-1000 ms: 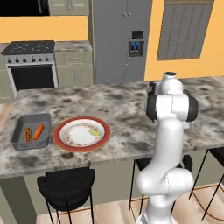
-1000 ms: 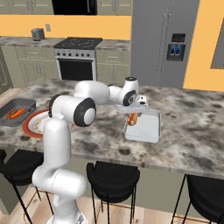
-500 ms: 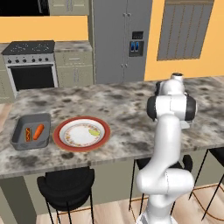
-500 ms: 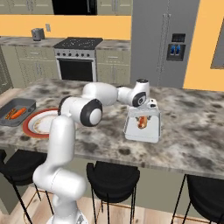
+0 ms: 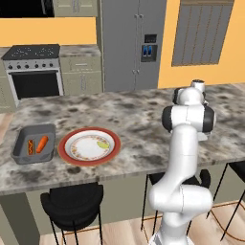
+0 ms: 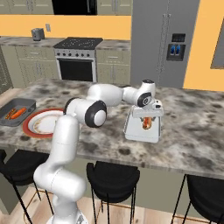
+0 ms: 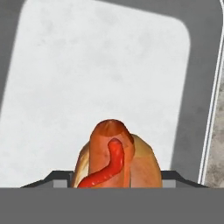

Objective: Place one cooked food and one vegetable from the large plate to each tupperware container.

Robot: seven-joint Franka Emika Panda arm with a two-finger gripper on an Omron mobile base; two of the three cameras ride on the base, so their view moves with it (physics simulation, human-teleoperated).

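The gripper (image 6: 147,124) is closed on a hot dog (image 7: 114,159), and its jaws press the bun from both sides. In the hand view the hot dog lies across the gripper's own line, so its long axis runs roughly level with the floor of the tub below. This tub is the pale tupperware container (image 6: 141,131), and the hot dog hangs over its inner floor, near the middle and not over the rim. From the right base view I think the food is just above the floor and not yet resting on it, but the angle is poor. The release depends on this: the tub is straight under the jaws, so opening them should drop the hot dog inside.

Further away on the counter (image 5: 134,119) is the large plate (image 5: 89,146), with something small and greenish, maybe a vegetable, left on it. Beside the plate is the dark tupperware container (image 5: 34,143), which already holds a hot dog and a carrot.
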